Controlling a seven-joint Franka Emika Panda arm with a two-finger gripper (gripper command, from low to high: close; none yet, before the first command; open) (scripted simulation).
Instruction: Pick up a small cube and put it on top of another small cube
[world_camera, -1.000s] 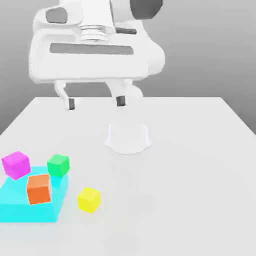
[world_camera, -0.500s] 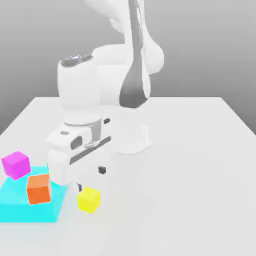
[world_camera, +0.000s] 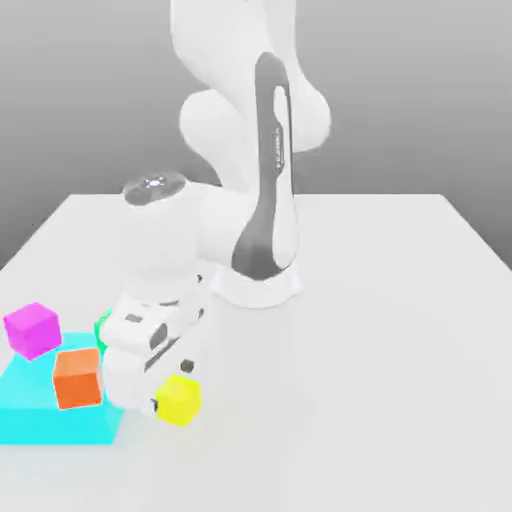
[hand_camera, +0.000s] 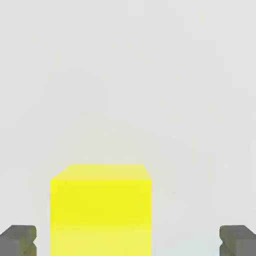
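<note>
The small yellow cube (world_camera: 181, 399) rests on the white table (world_camera: 380, 330), just off the corner of a flat cyan block (world_camera: 40, 418). My gripper (world_camera: 170, 387) has come down low over it and is open, its dark fingertips (hand_camera: 18, 239) apart on either side of the cube. In the hand view the yellow cube (hand_camera: 100, 210) lies between the two fingers, closer to one than the other, and my gripper (hand_camera: 128, 242) holds nothing. An orange cube (world_camera: 78, 377) sits on the cyan block.
A magenta cube (world_camera: 32, 330) stands at the far corner of the cyan block. A green cube (world_camera: 102, 327) is mostly hidden behind my hand. The arm's white base (world_camera: 260, 285) stands mid-table. Bare table stretches to the exterior view's right.
The arm has swung down from high above the table to the yellow cube, and the hand now covers most of the green cube. The fingers stayed open and no cube has moved.
</note>
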